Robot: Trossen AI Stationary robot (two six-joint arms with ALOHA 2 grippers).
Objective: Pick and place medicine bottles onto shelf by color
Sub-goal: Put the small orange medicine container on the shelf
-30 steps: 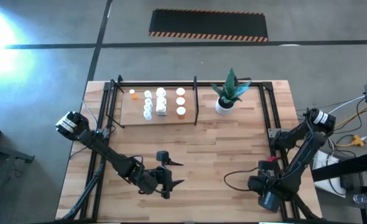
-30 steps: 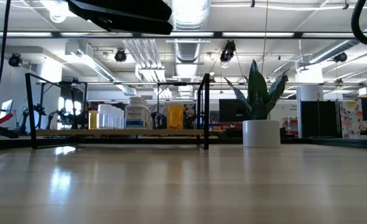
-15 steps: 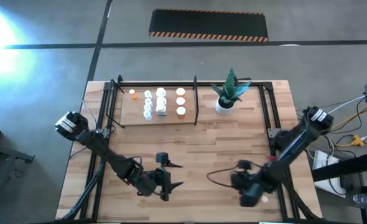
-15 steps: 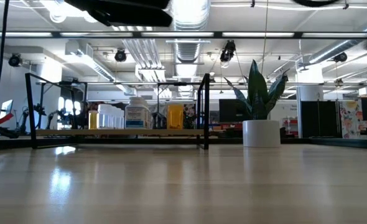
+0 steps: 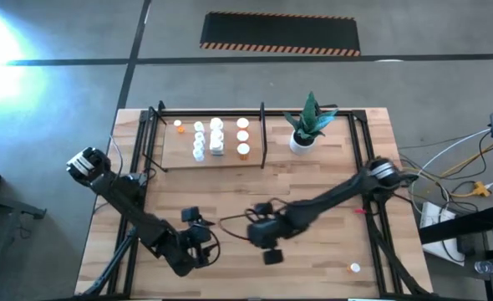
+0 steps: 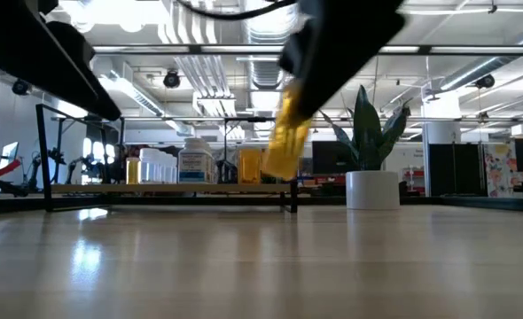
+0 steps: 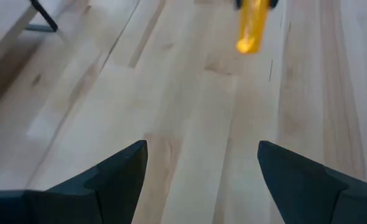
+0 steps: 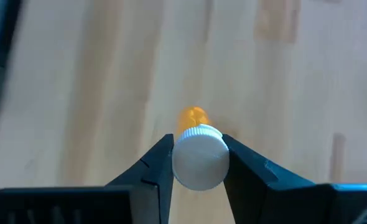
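Orange, white-capped bottle (image 8: 198, 152) is now clamped at the cap between the right hand (image 8: 199, 163) fingers. That hand has swung in from the surface's right edge to the near middle, carrying it above the wood. Left hand (image 7: 202, 165), fingers apart and empty, has drawn back toward the near left corner. One orange bottle (image 5: 355, 268) lies near the near right corner. Shelf (image 5: 171, 155) along the far edge already holds sorted bottles; delivery is judged next.

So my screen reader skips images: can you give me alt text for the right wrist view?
The right gripper is shut on an orange bottle by its white cap, seen end-on above the bare wood table.
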